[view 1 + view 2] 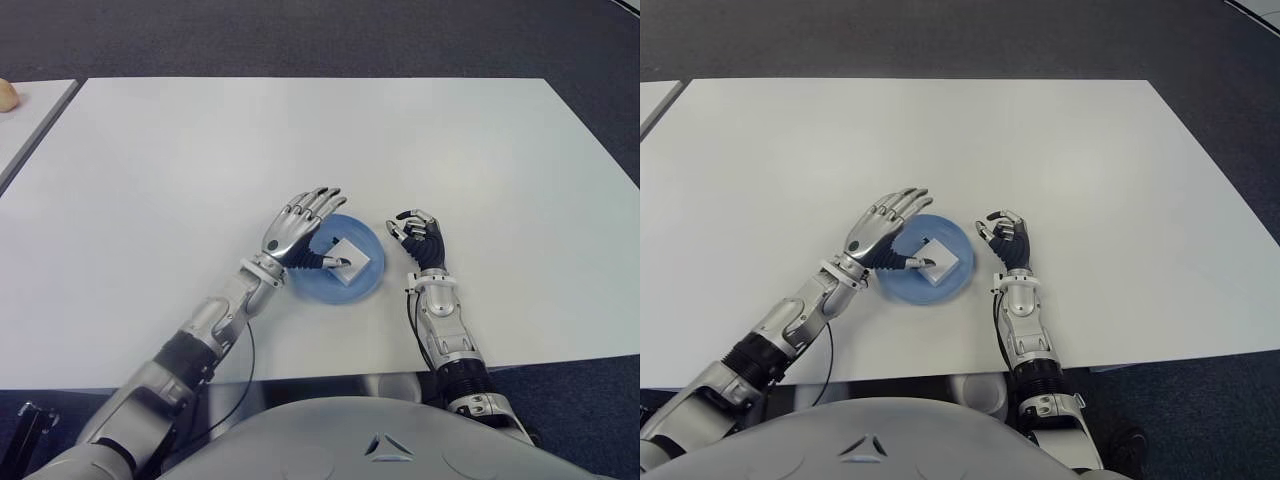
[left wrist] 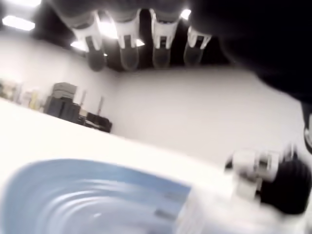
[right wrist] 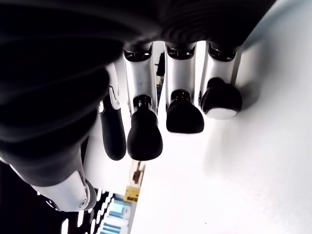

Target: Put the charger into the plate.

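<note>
The white cube charger (image 1: 351,262) lies in the blue plate (image 1: 371,276) near the table's front edge. My left hand (image 1: 316,226) hovers over the plate's left side, open, with the fingers stretched forward and the thumb tip over the charger's middle. In the left wrist view the plate (image 2: 83,195) fills the lower part, under the straight fingers (image 2: 127,46). My right hand (image 1: 419,236) shows just right of the plate, with its fingers curled and holding nothing; the right wrist view shows those fingertips (image 3: 144,136) bent over bare table.
The white table (image 1: 300,130) stretches wide beyond and to both sides of the plate. A second table (image 1: 25,120) adjoins at the far left with a small beige object (image 1: 8,95) on it. Dark carpet lies beyond.
</note>
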Action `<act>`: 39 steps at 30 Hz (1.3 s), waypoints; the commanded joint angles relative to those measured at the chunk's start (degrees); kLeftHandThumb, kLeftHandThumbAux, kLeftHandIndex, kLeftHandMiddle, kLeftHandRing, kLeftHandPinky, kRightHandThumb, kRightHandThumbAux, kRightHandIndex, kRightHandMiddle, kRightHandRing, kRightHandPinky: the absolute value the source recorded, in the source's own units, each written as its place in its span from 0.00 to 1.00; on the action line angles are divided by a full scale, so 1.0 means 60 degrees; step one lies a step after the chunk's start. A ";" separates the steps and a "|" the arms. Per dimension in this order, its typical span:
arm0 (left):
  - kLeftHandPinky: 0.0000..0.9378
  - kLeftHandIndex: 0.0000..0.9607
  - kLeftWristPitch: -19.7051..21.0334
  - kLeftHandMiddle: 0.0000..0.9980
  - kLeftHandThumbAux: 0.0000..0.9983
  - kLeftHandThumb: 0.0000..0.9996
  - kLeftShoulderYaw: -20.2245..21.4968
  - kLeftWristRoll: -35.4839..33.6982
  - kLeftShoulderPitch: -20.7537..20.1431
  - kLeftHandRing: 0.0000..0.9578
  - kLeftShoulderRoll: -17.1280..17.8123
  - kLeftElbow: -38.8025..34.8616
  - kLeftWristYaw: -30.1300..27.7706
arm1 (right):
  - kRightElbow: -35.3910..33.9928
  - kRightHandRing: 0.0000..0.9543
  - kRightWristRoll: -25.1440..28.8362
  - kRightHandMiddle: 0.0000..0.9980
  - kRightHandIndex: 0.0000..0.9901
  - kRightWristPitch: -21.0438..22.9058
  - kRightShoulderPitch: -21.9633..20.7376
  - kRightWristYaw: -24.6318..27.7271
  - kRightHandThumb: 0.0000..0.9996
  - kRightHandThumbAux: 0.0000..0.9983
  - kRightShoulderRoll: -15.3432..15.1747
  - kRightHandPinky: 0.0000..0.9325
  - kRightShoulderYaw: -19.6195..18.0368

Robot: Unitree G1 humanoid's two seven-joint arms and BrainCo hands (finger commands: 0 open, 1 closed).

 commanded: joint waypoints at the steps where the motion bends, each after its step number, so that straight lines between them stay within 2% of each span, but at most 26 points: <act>1: 0.00 0.00 -0.1050 0.00 0.43 0.00 0.0727 -0.1744 0.0379 0.00 -0.0566 0.0662 0.0157 | 0.0287 0.87 -0.0033 0.81 0.44 0.0088 0.0104 0.0033 0.71 0.73 -0.0034 0.92 -0.0017; 4: 0.00 0.00 -0.1711 0.00 0.46 0.00 0.1441 -0.2975 0.0363 0.00 -0.0815 0.1561 0.0046 | 0.0365 0.87 -0.0004 0.81 0.44 0.0046 0.0075 0.0065 0.71 0.73 -0.0041 0.92 -0.0027; 7: 0.00 0.00 -0.2140 0.00 0.50 0.00 0.1917 -0.3531 0.0250 0.00 -0.1018 0.2373 0.0151 | 0.0384 0.88 0.0001 0.81 0.44 0.0030 0.0068 0.0072 0.71 0.73 -0.0044 0.92 -0.0032; 9: 0.02 0.00 -0.2264 0.00 0.54 0.01 0.2311 -0.3847 0.0155 0.00 -0.1390 0.2900 0.0502 | 0.0394 0.88 0.0013 0.81 0.44 0.0044 0.0067 0.0095 0.71 0.73 -0.0046 0.92 -0.0036; 12: 0.05 0.00 -0.2090 0.00 0.59 0.02 0.2713 -0.4028 0.0142 0.00 -0.1825 0.3054 0.0883 | 0.0422 0.87 0.0026 0.81 0.44 0.0017 0.0059 0.0110 0.71 0.73 -0.0046 0.92 -0.0038; 15: 0.09 0.00 -0.1959 0.00 0.67 0.03 0.3026 -0.4159 0.0158 0.00 -0.2055 0.3155 0.1076 | 0.0442 0.88 0.0033 0.81 0.44 -0.0036 0.0054 0.0107 0.71 0.73 -0.0044 0.92 -0.0036; 18: 0.19 0.04 -0.1995 0.07 0.75 0.04 0.3484 -0.4741 0.0382 0.10 -0.2014 0.3285 0.0686 | 0.0463 0.88 0.0055 0.81 0.44 -0.0046 0.0050 0.0136 0.71 0.73 -0.0049 0.92 -0.0038; 20: 0.28 0.12 -0.2076 0.17 0.80 0.03 0.3831 -0.5270 0.0484 0.20 -0.1892 0.3622 0.0204 | 0.0474 0.88 0.0080 0.81 0.44 -0.0048 0.0050 0.0164 0.71 0.73 -0.0056 0.92 -0.0044; 24: 0.35 0.21 -0.2102 0.29 0.83 0.01 0.4198 -0.5744 0.0355 0.30 -0.1841 0.4142 -0.0328 | 0.0479 0.88 0.0112 0.81 0.44 -0.0061 0.0057 0.0213 0.71 0.73 -0.0062 0.93 -0.0064; 29: 0.48 0.36 -0.1944 0.41 0.85 0.00 0.4450 -0.5679 0.0082 0.43 -0.2101 0.4264 -0.0035 | 0.0416 0.88 0.0087 0.82 0.44 -0.0129 0.0111 0.0166 0.71 0.73 -0.0048 0.93 -0.0055; 33: 0.54 0.45 -0.1724 0.47 0.87 0.00 0.4572 -0.5594 0.0002 0.50 -0.2225 0.4190 0.0105 | 0.0407 0.88 0.0076 0.82 0.44 -0.0137 0.0118 0.0127 0.71 0.73 -0.0045 0.92 -0.0053; 35: 0.59 0.53 -0.1579 0.53 0.91 0.00 0.4634 -0.5646 -0.0020 0.56 -0.2275 0.4176 0.0076 | 0.0424 0.88 0.0066 0.82 0.44 -0.0123 0.0108 0.0116 0.71 0.73 -0.0041 0.92 -0.0047; 38: 0.65 0.59 -0.1487 0.61 0.96 0.00 0.4705 -0.5802 -0.0037 0.63 -0.2320 0.4148 -0.0200 | 0.0442 0.88 0.0054 0.82 0.44 -0.0098 0.0093 0.0134 0.71 0.73 -0.0058 0.92 -0.0035; 39: 0.66 0.56 -0.1477 0.62 0.91 0.14 0.4717 -0.5847 -0.0033 0.65 -0.2327 0.4136 -0.0306 | 0.0445 0.88 0.0051 0.82 0.44 -0.0095 0.0090 0.0139 0.71 0.73 -0.0064 0.92 -0.0031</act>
